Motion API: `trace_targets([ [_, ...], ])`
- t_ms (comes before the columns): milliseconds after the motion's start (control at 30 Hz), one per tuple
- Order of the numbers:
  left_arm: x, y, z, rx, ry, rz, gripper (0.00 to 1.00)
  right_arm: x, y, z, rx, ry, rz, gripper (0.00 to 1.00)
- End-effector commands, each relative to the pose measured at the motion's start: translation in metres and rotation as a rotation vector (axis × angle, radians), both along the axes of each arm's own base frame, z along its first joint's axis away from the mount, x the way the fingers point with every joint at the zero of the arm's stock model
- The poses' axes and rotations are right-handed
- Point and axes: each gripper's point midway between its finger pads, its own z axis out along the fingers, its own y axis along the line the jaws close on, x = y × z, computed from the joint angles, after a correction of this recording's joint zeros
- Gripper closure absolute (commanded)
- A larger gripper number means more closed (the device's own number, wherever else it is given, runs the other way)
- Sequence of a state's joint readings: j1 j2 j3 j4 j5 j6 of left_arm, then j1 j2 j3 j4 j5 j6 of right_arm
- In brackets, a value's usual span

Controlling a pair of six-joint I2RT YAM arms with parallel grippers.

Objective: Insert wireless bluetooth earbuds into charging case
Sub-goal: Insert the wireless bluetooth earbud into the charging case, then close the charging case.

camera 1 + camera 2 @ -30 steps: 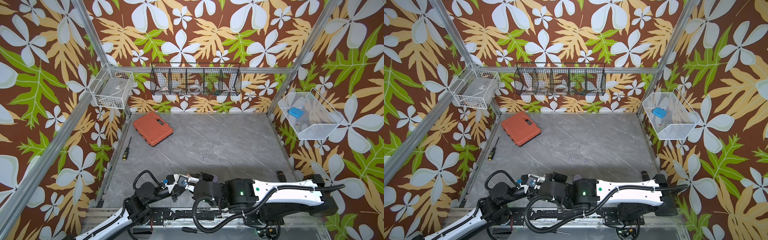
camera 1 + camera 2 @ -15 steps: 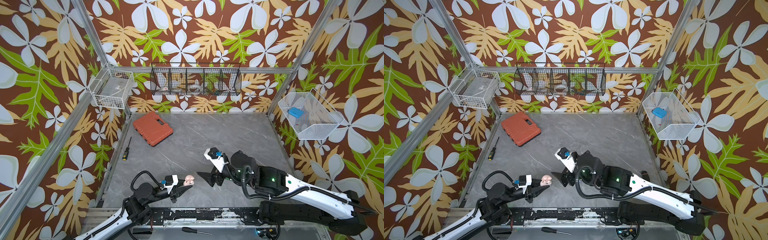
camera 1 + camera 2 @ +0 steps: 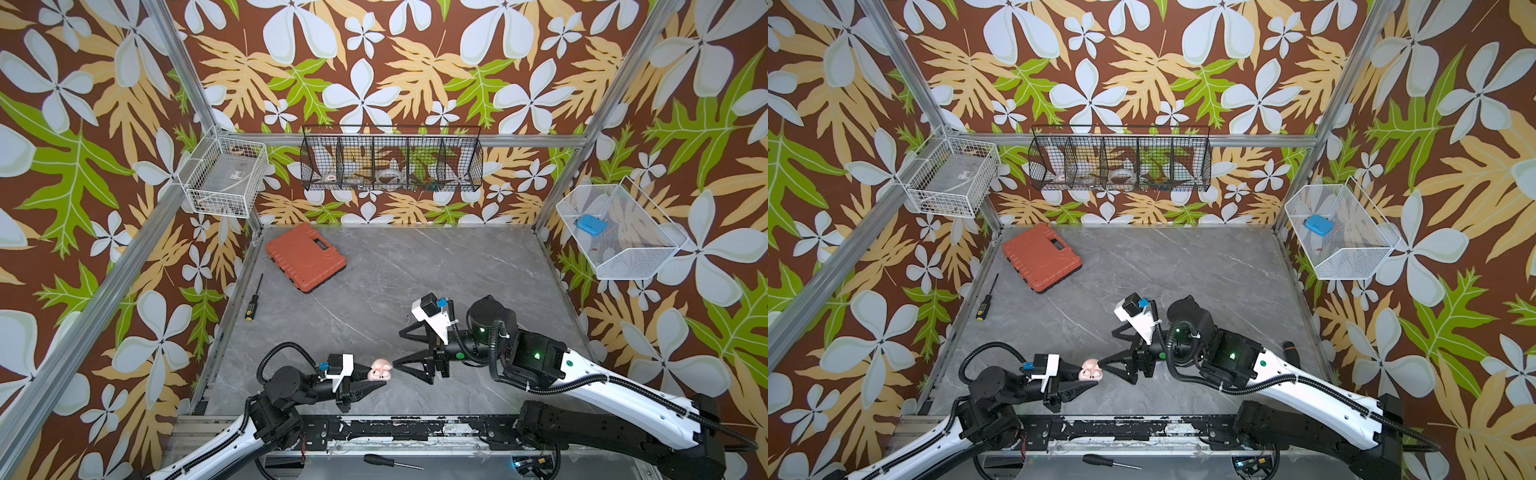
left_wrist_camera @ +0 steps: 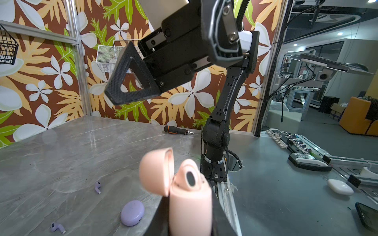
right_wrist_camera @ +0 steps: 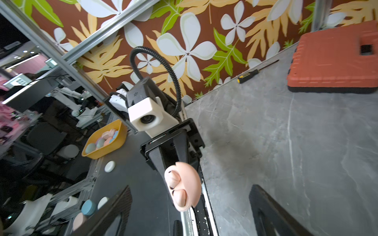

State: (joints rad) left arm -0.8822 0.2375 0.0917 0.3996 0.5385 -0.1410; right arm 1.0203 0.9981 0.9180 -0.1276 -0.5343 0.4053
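A pale pink charging case [image 3: 380,370] [image 3: 1090,370] hangs just above the table's front edge with my left gripper [image 3: 376,377] [image 4: 190,224] shut on its body. Its lid [image 4: 156,169] is swung open. The right wrist view shows two pink earbuds [image 5: 173,177] [image 5: 180,199] seated in it. My right gripper [image 3: 397,349] [image 3: 1106,349] [image 5: 190,214] stands open and empty just right of the case, not touching it. A shut lavender case [image 4: 132,212] and two loose lavender earbuds [image 4: 98,187] [image 4: 57,227] lie on the table; they do not show in the top views.
An orange tool case [image 3: 305,257] lies at the back left, with a black screwdriver [image 3: 253,297] by the left wall. Another screwdriver [image 4: 178,130] lies near the right arm's base. Wire baskets [image 3: 390,162] hang on the walls.
The right arm, which lay low across the front at the left gripper, has pulled back to the right, and its jaws have opened wide. The left gripper still holds the pink case.
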Motion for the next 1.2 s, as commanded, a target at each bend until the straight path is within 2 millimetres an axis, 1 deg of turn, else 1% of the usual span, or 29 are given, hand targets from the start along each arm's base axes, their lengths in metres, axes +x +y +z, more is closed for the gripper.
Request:
trace_targets([
  [0,-0.004,0.001,0.008,-0.029,-0.013,-0.019,1.0,-0.016,0.006,0.01,0.062,0.048,0.1,0.12],
  [233,-0.003,0.001,0.006,-0.026,-0.006,-0.016,1.0,-0.022,0.012,-0.001,0.062,0.099,0.15,0.14],
  [400,-0.002,0.0,0.005,-0.026,-0.002,-0.014,1.0,-0.023,0.014,-0.002,0.07,0.112,0.163,0.14],
  [500,-0.002,0.0,0.005,-0.026,0.0,-0.014,1.0,-0.022,0.015,-0.008,0.057,0.118,0.157,0.14],
  [1167,0.0,0.0,0.002,-0.022,0.02,-0.006,1.0,-0.028,0.023,-0.022,0.043,0.169,0.217,0.15],
])
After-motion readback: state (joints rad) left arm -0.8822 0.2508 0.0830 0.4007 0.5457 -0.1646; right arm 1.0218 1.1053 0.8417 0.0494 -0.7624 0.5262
